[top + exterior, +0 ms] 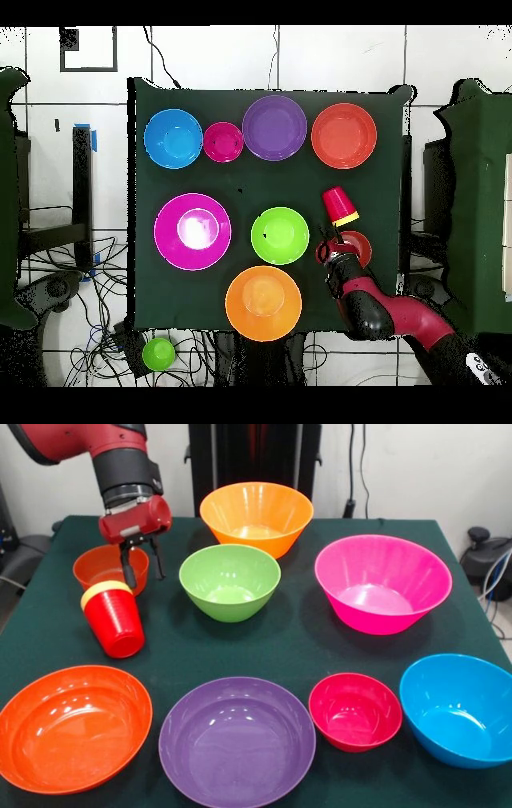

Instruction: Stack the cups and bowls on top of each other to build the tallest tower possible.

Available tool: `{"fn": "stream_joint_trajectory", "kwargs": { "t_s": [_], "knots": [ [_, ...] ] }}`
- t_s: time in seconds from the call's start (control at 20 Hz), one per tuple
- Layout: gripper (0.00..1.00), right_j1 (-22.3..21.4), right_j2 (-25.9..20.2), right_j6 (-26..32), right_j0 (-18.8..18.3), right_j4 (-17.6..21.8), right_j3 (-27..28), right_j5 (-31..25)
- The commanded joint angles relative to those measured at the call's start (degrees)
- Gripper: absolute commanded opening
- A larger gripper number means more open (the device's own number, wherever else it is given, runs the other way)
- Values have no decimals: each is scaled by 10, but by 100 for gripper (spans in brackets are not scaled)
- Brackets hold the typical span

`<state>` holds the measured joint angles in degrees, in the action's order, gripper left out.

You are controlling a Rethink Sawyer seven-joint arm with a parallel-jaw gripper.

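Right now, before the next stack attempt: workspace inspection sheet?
Surface: green-clothed table, nothing spilled.
Job's things: orange bowl, green bowl, magenta bowl, blue bowl, crimson bowl, purple bowl, orange-red bowl, small orange bowl, all upright, unstacked; red cup nested with yellow cup, tipped over.
Clutter: nothing seen.
Tool: open, over the small orange bowl, by the cups' rim; contact unclear.
Cables: tangle on the floor beside the table.
Surroundings: green round object on the tiled floor.

arm: reaches down from above | end effector point(142, 562): fingers apart, apparently holding nothing, pointing at table
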<state>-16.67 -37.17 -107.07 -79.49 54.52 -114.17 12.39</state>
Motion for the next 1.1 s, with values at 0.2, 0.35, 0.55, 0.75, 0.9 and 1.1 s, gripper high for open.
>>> {"fn": "stream_joint_trajectory", "kwargs": {
  "t_s": [0.2, 0.35, 0.55, 0.75, 0.9, 1.1],
  "knots": [
    [100, 20, 16, -21, 21, 51, 68, -45],
    [100, 28, 3, -16, 7, 60, 71, -58],
    [100, 29, -6, -15, -8, 61, 65, -72],
    [100, 15, -4, -12, -14, 56, 52, -77],
    [100, 22, -8, -8, -24, 60, 51, -83],
    [100, 41, -18, 3, -40, 78, 59, -91]
  ]
}}
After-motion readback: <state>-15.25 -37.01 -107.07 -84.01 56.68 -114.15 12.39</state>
